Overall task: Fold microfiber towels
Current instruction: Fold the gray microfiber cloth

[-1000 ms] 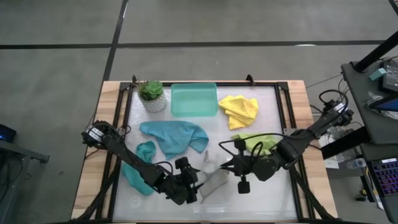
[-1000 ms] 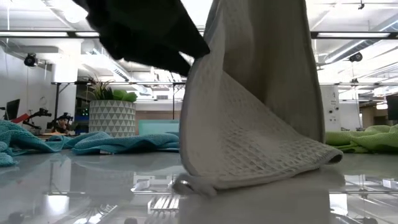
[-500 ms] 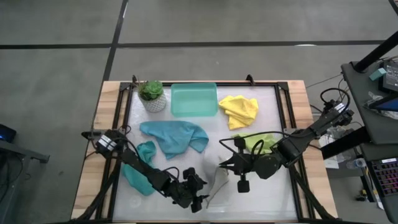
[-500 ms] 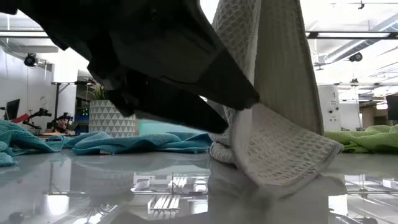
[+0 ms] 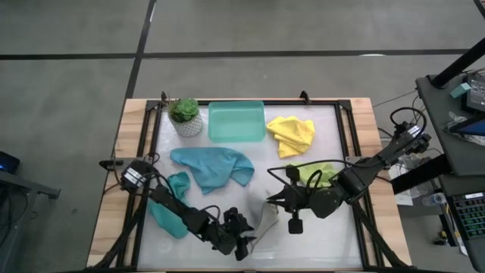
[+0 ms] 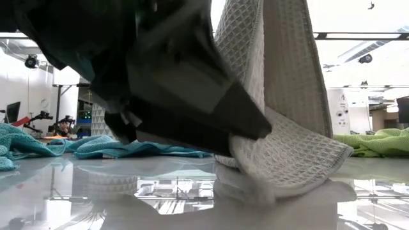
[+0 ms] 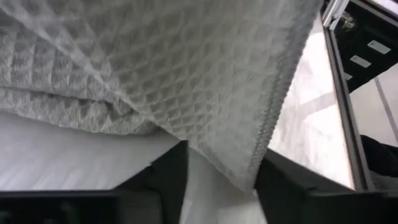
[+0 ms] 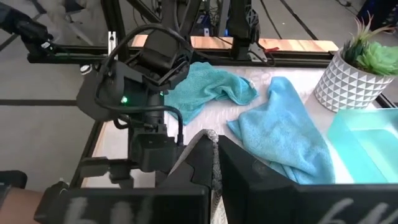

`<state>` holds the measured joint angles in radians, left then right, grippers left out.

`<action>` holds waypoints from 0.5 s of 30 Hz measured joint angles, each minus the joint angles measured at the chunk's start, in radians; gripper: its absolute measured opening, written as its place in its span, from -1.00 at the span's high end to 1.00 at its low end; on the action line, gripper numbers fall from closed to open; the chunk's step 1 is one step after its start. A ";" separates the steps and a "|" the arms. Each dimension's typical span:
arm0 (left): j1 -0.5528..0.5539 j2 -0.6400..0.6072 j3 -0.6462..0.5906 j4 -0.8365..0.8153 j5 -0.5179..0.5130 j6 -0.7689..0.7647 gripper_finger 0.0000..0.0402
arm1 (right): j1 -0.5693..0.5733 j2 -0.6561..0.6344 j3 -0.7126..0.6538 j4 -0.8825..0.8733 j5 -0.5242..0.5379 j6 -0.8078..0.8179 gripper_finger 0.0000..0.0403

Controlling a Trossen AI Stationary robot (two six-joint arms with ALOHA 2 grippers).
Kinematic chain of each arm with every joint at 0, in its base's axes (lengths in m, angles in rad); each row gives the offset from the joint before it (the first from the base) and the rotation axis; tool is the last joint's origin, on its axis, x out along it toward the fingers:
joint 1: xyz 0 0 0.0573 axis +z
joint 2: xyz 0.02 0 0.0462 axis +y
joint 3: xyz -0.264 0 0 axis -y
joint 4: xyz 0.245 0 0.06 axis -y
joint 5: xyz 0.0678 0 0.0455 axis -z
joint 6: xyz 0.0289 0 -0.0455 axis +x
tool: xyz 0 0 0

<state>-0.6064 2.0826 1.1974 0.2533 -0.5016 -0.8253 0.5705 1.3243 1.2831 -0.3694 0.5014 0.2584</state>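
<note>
The right end effector (image 5: 267,203), pinched tight, is hanging the grey towel (image 6: 281,137) while the left end effector (image 5: 246,241), jaws apart, is straddling its lower edge beneath, likely needing to clamp next.

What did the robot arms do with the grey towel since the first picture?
The left gripper slid toward the table's front edge and in under the hanging grey towel, whose corner now sits between its fingers. The right gripper kept the towel pinched and lifted. The teal towels, yellow towel, green towel, tray and plant stayed put.
</note>
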 joint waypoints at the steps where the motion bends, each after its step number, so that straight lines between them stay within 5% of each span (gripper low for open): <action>1: 0.000 0.000 0.000 -0.001 0.001 0.001 0.43 | 0.000 0.000 0.000 0.000 0.000 0.002 0.96; 5: 0.002 -0.003 0.000 -0.006 0.026 0.047 0.92 | 0.000 0.000 0.000 0.000 0.000 0.003 0.96; 15: 0.005 -0.380 -0.002 -0.427 0.107 0.167 1.00 | 0.023 -0.037 0.124 -0.246 -0.040 -0.010 0.96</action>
<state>-0.6013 1.7030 1.1957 -0.1736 -0.3943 -0.6581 0.5934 1.2869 1.4070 -0.6153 0.4612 0.2484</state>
